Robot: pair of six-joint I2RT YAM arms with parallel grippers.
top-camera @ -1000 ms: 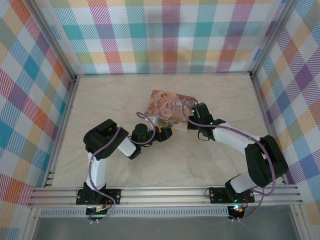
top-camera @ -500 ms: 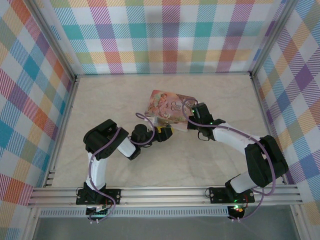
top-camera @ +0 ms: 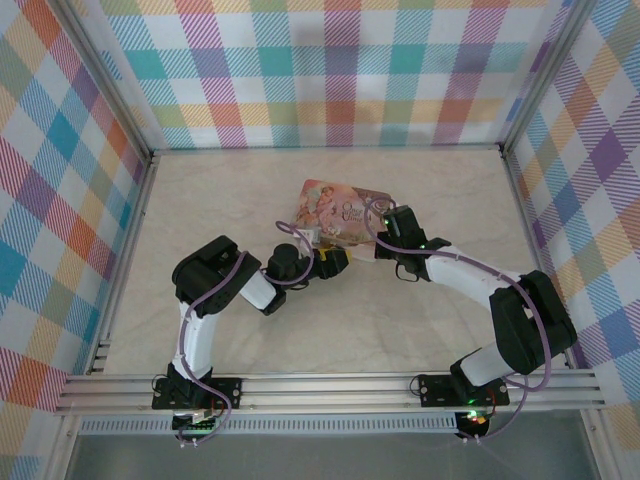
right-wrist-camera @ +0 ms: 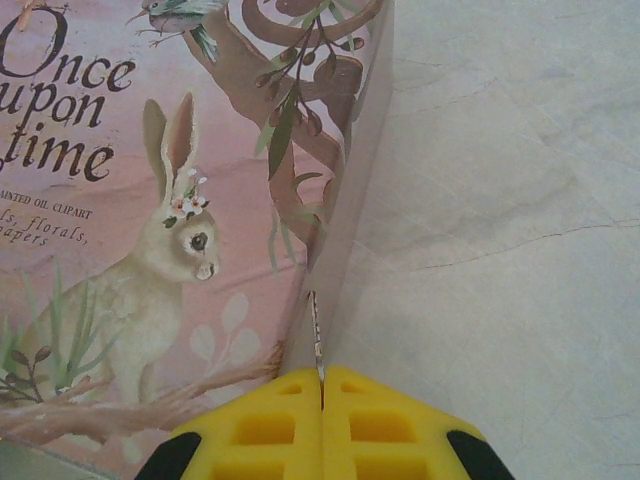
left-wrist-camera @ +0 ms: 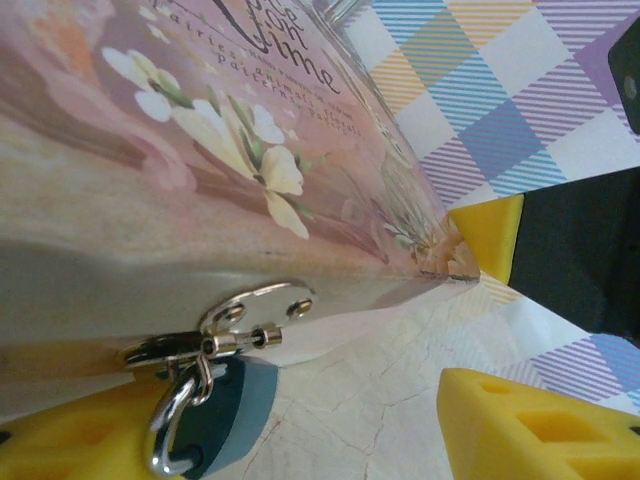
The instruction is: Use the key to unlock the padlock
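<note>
Left wrist view gives us one padlock (left-wrist-camera: 222, 412), dark blue, hanging by its shackle from the hasp (left-wrist-camera: 250, 308) on the side wall of the one pink tin (left-wrist-camera: 150, 150). We see the left gripper (left-wrist-camera: 310, 435) with its two yellow fingers (left-wrist-camera: 530, 430) spread wide to either side of the padlock, gripping nothing. At the tin's corner, the right gripper (right-wrist-camera: 322, 415) is pinched tight on one thin silvery key (right-wrist-camera: 318, 335), just beside the tin's wall.
</note>
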